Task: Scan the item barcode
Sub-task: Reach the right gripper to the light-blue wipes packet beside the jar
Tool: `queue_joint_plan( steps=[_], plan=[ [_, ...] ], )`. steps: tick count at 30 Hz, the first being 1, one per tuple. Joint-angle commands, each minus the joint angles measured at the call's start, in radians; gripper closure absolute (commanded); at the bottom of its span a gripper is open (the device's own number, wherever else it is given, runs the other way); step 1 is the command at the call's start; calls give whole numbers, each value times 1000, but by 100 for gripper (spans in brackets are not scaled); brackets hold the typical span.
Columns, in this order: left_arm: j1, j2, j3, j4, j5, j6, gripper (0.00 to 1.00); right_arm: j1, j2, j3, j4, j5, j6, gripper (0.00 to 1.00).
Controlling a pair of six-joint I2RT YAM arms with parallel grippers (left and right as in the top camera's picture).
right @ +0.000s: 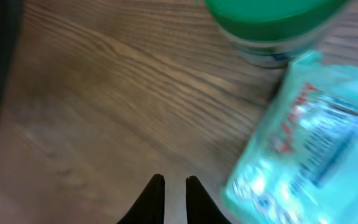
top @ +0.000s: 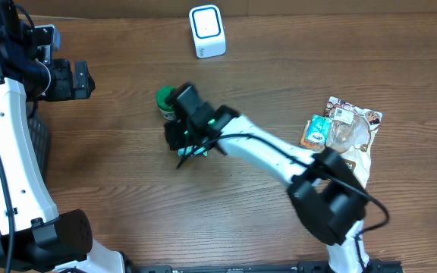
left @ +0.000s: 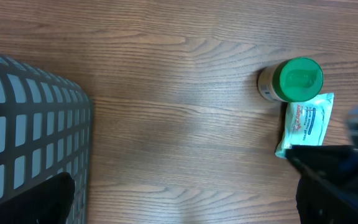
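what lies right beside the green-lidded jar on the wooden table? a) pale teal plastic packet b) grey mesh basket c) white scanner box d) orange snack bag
a: the pale teal plastic packet lies right next to the green-lidded round jar in the left wrist view.

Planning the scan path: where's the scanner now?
Overhead view: the scanner stands at the far edge of the table, near centre, beyond the green-lidded jar.

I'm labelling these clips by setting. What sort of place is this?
Probably a mock shop checkout on a lab bench: a white box-shaped barcode scanner, a grey mesh basket, and groceries like the green-lidded jar.
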Motion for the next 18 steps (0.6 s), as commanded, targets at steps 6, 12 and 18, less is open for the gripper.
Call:
queue_joint_plan(
  steps=[6, 12, 18],
  plan=[
    [5, -1, 4, 1, -2, 19, 1, -2, 93, -6, -16, 118, 55, 70],
    [5, -1, 4, 1, -2, 19, 1, -41, 92, -3, -182, 98, 56, 79],
    [5, -1, 4, 1, -2, 19, 0, -137, 89, -2, -362, 108, 55, 82]
  ],
)
